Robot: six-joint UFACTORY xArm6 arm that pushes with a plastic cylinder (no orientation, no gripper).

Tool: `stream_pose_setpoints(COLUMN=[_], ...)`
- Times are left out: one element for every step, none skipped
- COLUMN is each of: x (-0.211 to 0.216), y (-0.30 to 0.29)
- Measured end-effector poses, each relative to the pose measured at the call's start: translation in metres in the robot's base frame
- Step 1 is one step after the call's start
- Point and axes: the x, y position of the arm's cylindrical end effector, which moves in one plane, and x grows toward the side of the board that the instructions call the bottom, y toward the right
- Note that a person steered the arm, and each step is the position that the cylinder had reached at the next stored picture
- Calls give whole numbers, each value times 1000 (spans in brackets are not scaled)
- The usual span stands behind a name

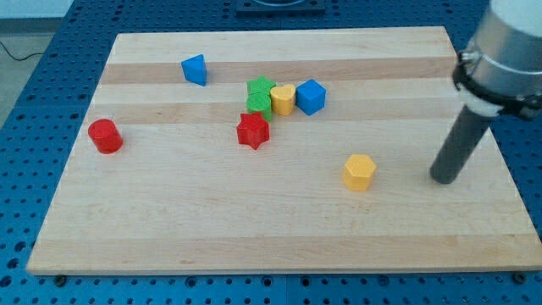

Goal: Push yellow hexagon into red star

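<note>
The yellow hexagon point(359, 172) lies on the wooden board point(169, 229), right of centre toward the view's bottom. The red star point(252, 130) lies up and to the left of it, near the board's middle, well apart from it. My tip point(443, 180) rests on the board to the right of the yellow hexagon, about a block's width or two away, not touching it. The rod rises up and to the right out of the view.
A cluster sits just above the red star: two green blocks point(260, 95), a yellow heart-like block point(283, 99) and a blue cube point(311, 97). A blue block point(195, 69) lies at upper left. A red cylinder point(106, 135) lies at the left.
</note>
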Motion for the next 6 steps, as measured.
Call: stream_pose_setpoints(x=[3,3,25,41,5,-44], y=[-86,-173,-180,-96,-26,-26])
